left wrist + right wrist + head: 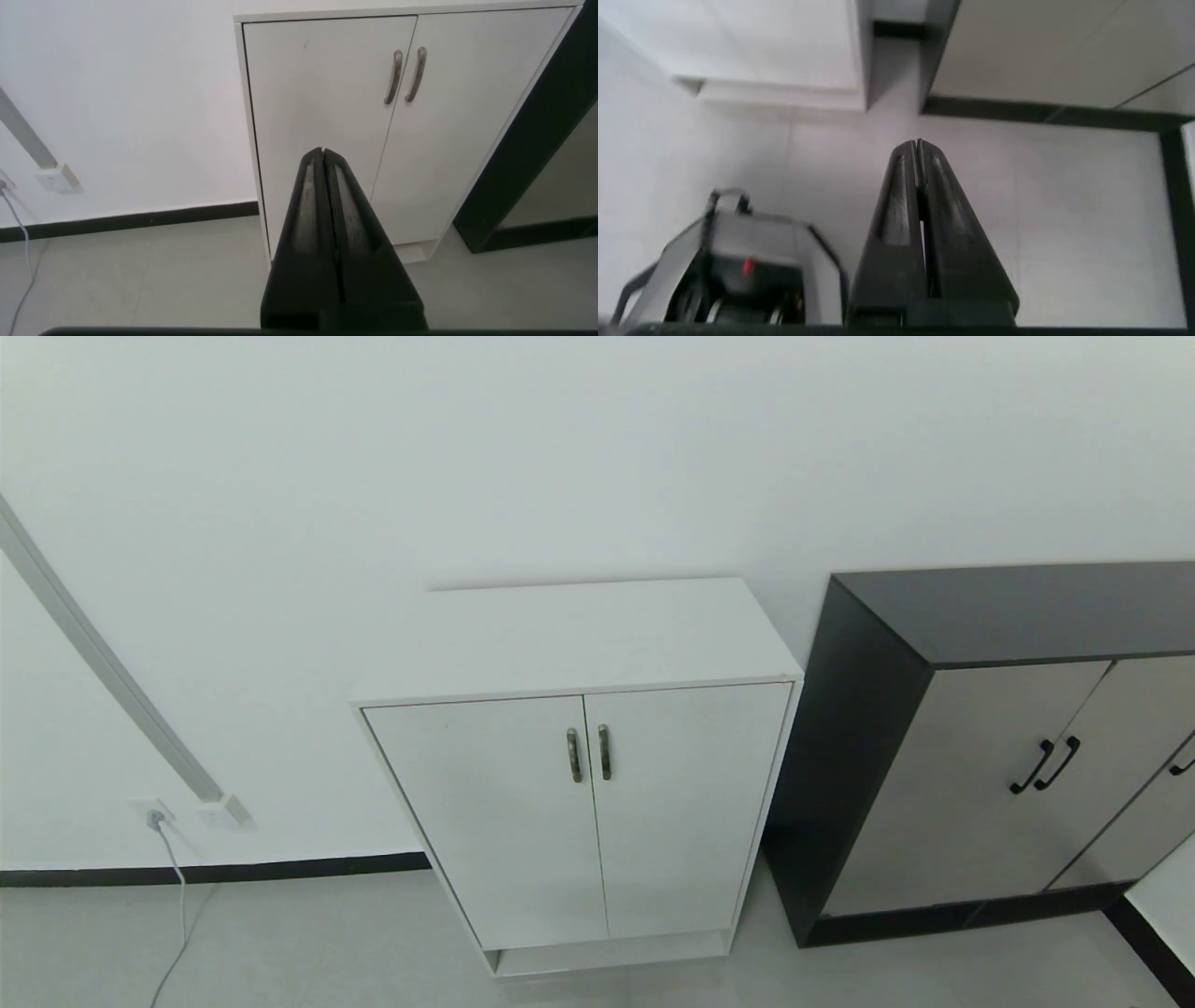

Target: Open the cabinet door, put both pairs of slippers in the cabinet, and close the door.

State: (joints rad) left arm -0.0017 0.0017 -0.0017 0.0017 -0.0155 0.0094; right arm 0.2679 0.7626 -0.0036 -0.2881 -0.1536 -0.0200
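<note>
White wall point(467, 457) and grey tiled floor point(327, 943) frame what we see, with a black skirting point(233, 872) running along the foot of the wall.

We find the left gripper point(323, 152) with its two dark fingers pressed together and holding nothing. It points at the cabinet point(318, 93), towards the lower part of its left door, and hangs well short of it above the floor. The right gripper point(918, 145) is likewise closed flat, finger against finger, with nothing between them. It aims down at the floor tiles point(1064, 205) in front of the foot of the cabinet point(775, 56).

In the head view we see the cabinet point(579, 635) standing against the wall, white, with a bare top. Both its doors are closed: the left door point(495, 821) and the right door point(681, 803) meet at the middle. Two upright metal handles point(574, 755) sit side by side at that seam, near the top of the doors.

Just beside it on the right stands a dark cabinet point(859, 747) with pale doors and black handles point(1046, 765), also closed. To the left, well apart from the cabinet, a socket point(151, 814) sits low on the wall. A grey cable point(180, 896) hangs from it to the floor, and a slanting duct point(93, 653) runs up the wall.
</note>
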